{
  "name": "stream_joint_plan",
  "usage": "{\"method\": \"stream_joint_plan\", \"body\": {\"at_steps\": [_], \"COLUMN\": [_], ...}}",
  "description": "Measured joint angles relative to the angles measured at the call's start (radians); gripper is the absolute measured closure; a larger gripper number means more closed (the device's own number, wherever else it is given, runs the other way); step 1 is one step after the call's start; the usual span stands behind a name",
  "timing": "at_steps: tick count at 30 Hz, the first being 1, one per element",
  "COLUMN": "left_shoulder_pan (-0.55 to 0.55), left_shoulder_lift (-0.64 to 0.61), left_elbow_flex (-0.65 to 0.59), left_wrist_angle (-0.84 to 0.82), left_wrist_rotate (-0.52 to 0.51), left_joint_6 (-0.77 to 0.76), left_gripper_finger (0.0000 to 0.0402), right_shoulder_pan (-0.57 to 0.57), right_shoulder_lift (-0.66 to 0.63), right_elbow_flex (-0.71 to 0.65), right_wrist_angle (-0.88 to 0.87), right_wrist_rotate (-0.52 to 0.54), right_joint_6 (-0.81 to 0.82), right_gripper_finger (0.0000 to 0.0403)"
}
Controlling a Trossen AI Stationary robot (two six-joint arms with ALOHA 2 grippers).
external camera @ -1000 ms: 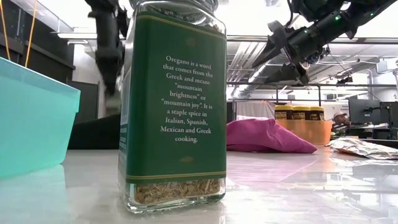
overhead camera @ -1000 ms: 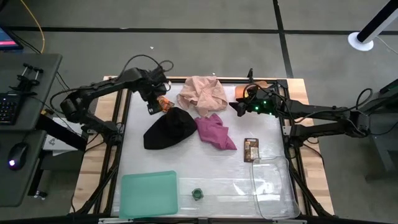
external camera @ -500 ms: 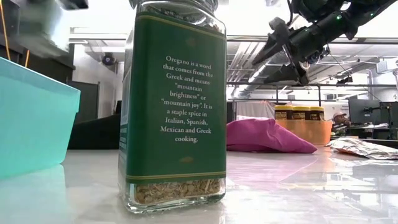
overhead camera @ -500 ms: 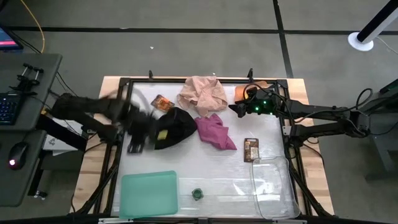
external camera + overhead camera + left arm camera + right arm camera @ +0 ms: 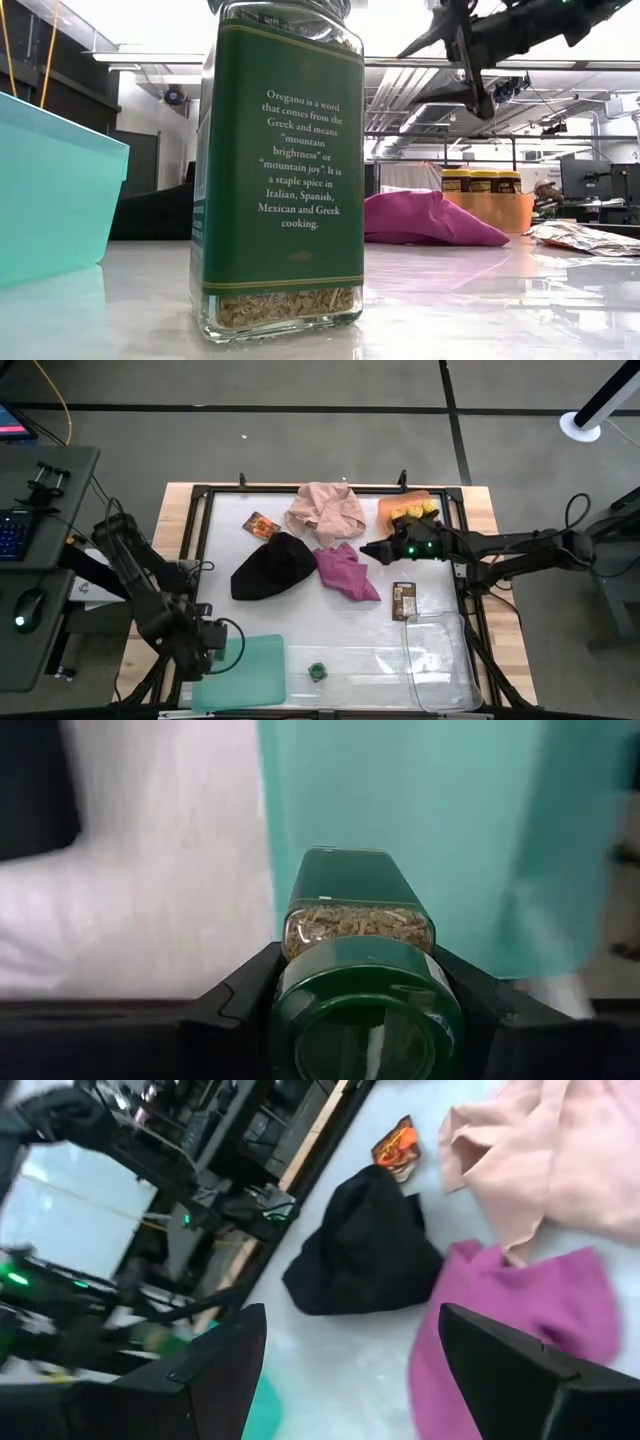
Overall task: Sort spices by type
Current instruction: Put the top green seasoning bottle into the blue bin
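A: Left gripper (image 5: 365, 1020) first: jaws clamped on a green-lidded jar (image 5: 360, 935), held lid-end toward the wrist, right over the far-left corner of the green tray (image 5: 240, 670).

B: And the right gripper (image 5: 372, 547)?

A: Jaws wide apart, holding nothing, hovering above the magenta cloth (image 5: 345, 572), just beside the orange tray (image 5: 392, 508) with the yellow-lidded jars (image 5: 412, 512) in it.

B: So the step in hand looks like setting this jar down with its own kind.

A: That's my read. The other green-lidded jar (image 5: 317, 672) stands on the counter (image 5: 330, 625) just right of the green tray. Best to bring this one upright, lower it flat onto its base, then part the jaws without nudging it.

B: Anything in the way?

A: The tray's rim sits right under the jar, so clear it first. Farther off, one packet (image 5: 260, 525) lies by the pink cloth (image 5: 325, 510), another packet (image 5: 404, 600) by the clear tray (image 5: 440, 660). The black cloth (image 5: 272, 565) bunches mid-counter; I can't tell whether it hides anything.
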Motion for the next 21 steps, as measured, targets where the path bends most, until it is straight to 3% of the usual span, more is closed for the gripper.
{"method": "stream_joint_plan", "body": {"at_steps": [7,11,21], "left_shoulder_pan": [-0.009,-0.008,0.039], "left_shoulder_lift": [0.005,0.004,0.003], "left_elbow_flex": [-0.148,-0.179,-0.203], "left_wrist_angle": [0.110,0.092,0.024], "left_wrist_rotate": [0.086,0.094,0.100], "left_joint_6": [-0.033,-0.050,-0.033], "left_gripper_finger": [0.0235,0.0235,0.0235], "right_shoulder_pan": [0.130,0.181,0.211], "right_shoulder_lift": [0.000,0.000,0.000], "right_elbow_flex": [0.000,0.000,0.000], "right_wrist_angle": [0.006,0.010,0.010], "right_wrist_rotate": [0.136,0.194,0.222], "right_joint_6": [0.114,0.129,0.103], "right_gripper_finger": [0.0112,0.0112,0.0112]}}
